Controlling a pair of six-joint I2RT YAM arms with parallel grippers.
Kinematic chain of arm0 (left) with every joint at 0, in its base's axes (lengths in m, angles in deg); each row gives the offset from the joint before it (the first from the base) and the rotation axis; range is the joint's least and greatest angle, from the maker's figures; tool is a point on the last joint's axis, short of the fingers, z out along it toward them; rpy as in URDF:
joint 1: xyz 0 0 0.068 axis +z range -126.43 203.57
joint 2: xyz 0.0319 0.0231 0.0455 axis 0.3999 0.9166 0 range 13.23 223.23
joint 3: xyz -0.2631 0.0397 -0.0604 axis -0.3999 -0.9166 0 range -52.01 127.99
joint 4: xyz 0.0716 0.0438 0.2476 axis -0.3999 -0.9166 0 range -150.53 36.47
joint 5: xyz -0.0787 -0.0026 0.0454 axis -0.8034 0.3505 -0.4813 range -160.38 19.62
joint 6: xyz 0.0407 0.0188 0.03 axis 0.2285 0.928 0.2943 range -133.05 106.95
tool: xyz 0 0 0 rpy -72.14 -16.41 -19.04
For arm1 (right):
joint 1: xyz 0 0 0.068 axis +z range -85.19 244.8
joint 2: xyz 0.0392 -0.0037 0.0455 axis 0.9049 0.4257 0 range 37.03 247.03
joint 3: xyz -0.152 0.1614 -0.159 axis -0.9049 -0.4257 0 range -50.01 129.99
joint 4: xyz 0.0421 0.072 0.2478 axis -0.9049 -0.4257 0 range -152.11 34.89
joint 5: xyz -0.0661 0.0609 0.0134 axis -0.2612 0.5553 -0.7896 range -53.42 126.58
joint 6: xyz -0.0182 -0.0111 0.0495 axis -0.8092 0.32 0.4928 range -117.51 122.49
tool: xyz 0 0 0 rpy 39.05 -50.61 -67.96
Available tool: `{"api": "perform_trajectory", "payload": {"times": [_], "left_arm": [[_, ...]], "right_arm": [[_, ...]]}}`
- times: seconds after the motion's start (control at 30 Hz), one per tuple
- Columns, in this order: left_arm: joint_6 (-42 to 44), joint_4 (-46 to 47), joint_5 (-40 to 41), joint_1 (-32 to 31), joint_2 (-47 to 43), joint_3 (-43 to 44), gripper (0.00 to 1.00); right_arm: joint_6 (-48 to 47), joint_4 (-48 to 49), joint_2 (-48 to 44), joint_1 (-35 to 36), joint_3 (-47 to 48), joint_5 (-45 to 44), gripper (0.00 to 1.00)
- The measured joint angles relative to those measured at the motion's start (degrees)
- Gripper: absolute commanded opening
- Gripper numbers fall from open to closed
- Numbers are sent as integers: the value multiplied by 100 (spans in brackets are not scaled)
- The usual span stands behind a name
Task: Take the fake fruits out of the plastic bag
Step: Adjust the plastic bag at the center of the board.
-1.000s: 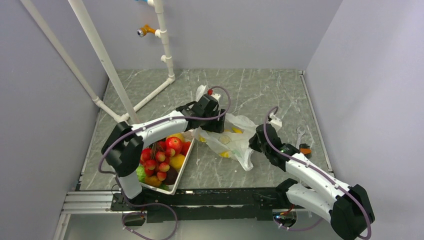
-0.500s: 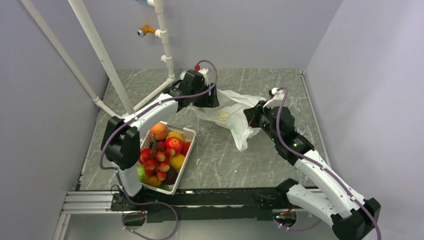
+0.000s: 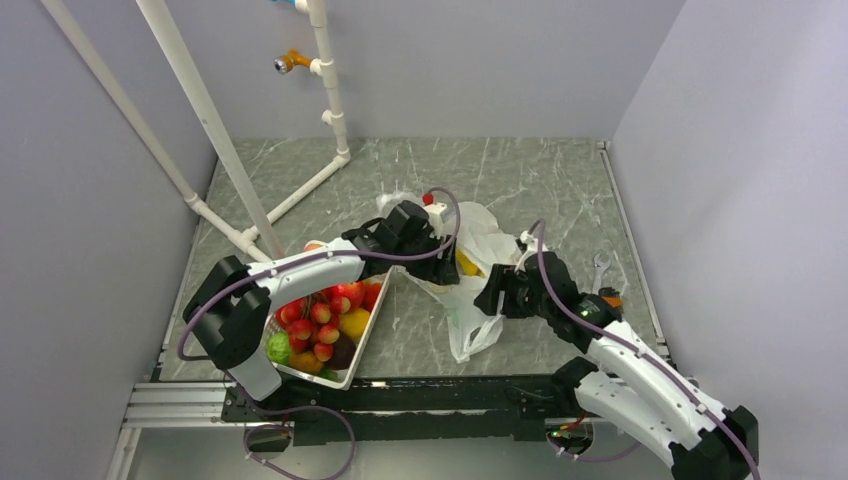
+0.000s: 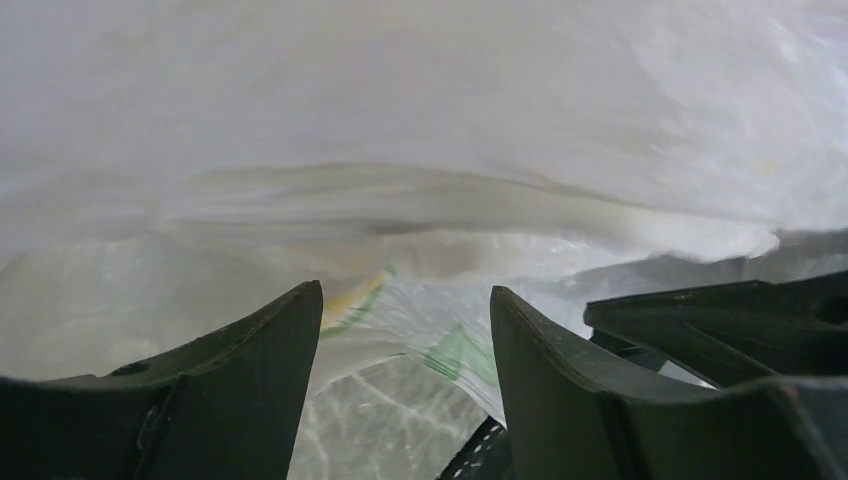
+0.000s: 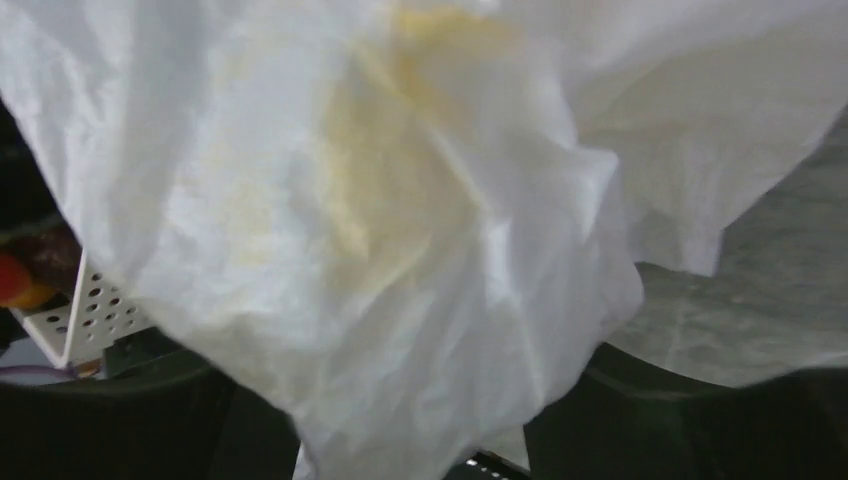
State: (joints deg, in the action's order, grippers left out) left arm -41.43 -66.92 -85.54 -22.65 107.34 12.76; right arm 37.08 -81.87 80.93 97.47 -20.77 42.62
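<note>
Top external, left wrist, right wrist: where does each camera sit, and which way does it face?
Top external: above and behind, looking down on the table; left arm and right arm show.
Left wrist: facing the plastic bag; its jaws show, apart.
Right wrist: close against the bag; jaws partly hidden.
Shared: all see the bag.

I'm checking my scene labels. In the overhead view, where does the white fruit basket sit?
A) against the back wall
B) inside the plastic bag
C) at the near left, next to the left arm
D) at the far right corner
C: the basket lies at the near left, next to the left arm and left of the plastic bag.
</note>
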Motion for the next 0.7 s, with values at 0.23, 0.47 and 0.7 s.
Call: {"api": "perform_trajectory", "payload": {"times": [0.23,0.47,0.7], "left_arm": [[-105,608,20,-299,-138,9,67],[-142,785,109,-306,63,13,66],[-278,966,107,-334,138,-68,66]], "right_arm": [[262,-942,-63,2,1110,-737,83],[2,-1086,-214,2,1843,-979,85],[-695,-918,-177,0,2579,-848,85]]}}
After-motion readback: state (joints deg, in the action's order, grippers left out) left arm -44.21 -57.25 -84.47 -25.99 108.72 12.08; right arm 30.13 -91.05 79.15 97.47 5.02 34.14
